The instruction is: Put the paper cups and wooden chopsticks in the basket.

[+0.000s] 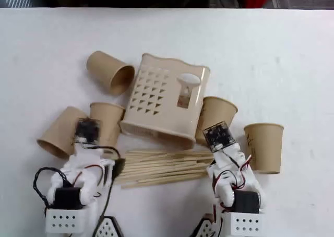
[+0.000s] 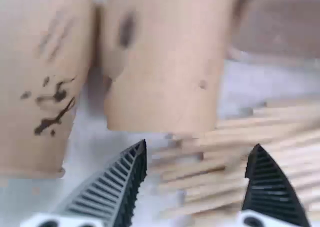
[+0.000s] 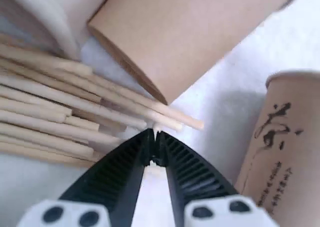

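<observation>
Left gripper [image 2: 200, 151] is spread wide, holding nothing, low over the left end of the chopsticks [image 1: 162, 166]; sticks lie under the gap. Right gripper [image 3: 155, 137] has its fingers pressed tip to tip, holding nothing, right at the pile's right end. Chopsticks sit in a loose pile on the table [image 1: 292, 64] between the two arms, just in front of the basket [image 1: 167, 98]. Basket is mid-table. Five cups lie on the table around it. The far-left cup [image 1: 61, 132] is on its side, touching the second cup [image 1: 107, 122], which is by the basket's left near corner. The back cup [image 1: 109, 72] is on its side beside the basket's far left corner. The leaning cup [image 1: 215, 117] rests against the basket's right side, and the far-right cup [image 1: 264, 147] sits apart, beside the right arm
</observation>
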Controlling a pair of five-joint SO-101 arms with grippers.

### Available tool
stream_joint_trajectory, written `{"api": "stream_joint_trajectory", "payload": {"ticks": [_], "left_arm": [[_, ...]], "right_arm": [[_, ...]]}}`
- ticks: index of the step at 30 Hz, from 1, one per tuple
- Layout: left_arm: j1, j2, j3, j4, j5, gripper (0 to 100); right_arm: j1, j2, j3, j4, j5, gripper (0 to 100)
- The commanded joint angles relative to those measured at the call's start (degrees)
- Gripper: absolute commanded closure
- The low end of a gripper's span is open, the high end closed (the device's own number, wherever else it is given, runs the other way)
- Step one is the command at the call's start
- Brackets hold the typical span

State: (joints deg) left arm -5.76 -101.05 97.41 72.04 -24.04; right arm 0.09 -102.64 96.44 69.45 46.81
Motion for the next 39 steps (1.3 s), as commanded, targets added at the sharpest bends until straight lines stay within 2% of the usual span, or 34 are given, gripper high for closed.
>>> {"api": "stream_joint_trajectory", "payload": {"ticks": [1,12,19,23,30,36,39], "left_arm": [[-4.44,-0.48,-0.26,2.11,-23.30,69],[-4.79,-0.48,-0.26,1.76,-22.24,69],[-4.79,-0.48,-0.26,-0.70,-21.19,87],[-4.79,-0.48,-0.26,-3.34,-15.91,84],[-4.44,-0.57,-0.79,-5.19,-15.30,71],[-4.79,-0.57,-3.87,-6.68,-7.82,71],[-4.53,-0.48,-8.35,-6.15,-2.20,75]], "right_arm": [[0.40,-0.57,0.35,-1.27,-4.31,97.8],[0.48,-0.57,0.35,-1.01,-4.31,98.1],[0.48,-0.57,0.35,-1.01,-4.22,98.1],[0.48,-0.57,0.35,-1.01,-3.96,98.1],[0.75,-0.57,-0.09,-0.84,-3.87,97.7],[1.19,-0.31,-10.73,3.56,-4.04,97.7],[0.75,-0.22,-13.98,2.77,-4.31,97.7]]}}
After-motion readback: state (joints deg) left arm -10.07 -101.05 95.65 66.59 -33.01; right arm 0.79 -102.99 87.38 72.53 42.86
